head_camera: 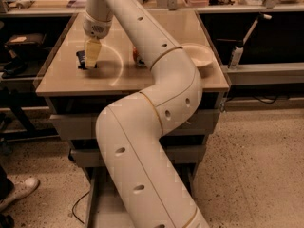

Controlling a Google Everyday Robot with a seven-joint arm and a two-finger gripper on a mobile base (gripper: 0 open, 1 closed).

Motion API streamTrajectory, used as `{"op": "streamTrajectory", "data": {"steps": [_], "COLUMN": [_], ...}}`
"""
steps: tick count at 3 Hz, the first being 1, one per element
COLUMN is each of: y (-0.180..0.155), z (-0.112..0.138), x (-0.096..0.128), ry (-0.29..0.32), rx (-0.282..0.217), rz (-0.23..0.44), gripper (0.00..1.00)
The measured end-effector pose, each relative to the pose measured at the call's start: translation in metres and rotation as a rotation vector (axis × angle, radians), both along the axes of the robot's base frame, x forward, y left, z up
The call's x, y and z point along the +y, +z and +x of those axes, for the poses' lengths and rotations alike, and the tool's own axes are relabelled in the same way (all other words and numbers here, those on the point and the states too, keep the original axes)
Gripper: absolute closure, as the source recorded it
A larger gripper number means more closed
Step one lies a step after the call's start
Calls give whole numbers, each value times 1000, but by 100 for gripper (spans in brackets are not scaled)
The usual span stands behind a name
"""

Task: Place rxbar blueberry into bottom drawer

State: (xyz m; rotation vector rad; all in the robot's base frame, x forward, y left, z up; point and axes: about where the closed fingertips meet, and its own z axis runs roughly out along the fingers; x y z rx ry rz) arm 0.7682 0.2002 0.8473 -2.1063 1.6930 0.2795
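The rxbar blueberry [81, 60], a small dark flat bar, is held in my gripper just above the tan tabletop [71, 82] near its left side. My gripper [90, 61] slants down at the bar's right end and holds it. The bottom drawer [105, 212] stands pulled out low under the table. My big white arm hides most of it.
A white bowl [198, 56] sits at the table's right edge. An orange can [137, 57] shows partly behind my arm. Two upper grey drawers [71, 126] are closed. A shelf with clutter runs behind the table, and a person's shoe [19, 190] is on the floor at left.
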Motion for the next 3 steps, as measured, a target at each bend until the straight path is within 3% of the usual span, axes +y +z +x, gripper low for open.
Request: {"op": "streamTrajectory", "data": {"steps": [1, 2, 3], "y": [9, 31, 79], "z": [-5, -18, -34], "x": [-11, -41, -79], "ry": [-38, -131, -246], "rx": [31, 89, 71], "rz": [24, 53, 117], "gripper": [100, 100, 100]}}
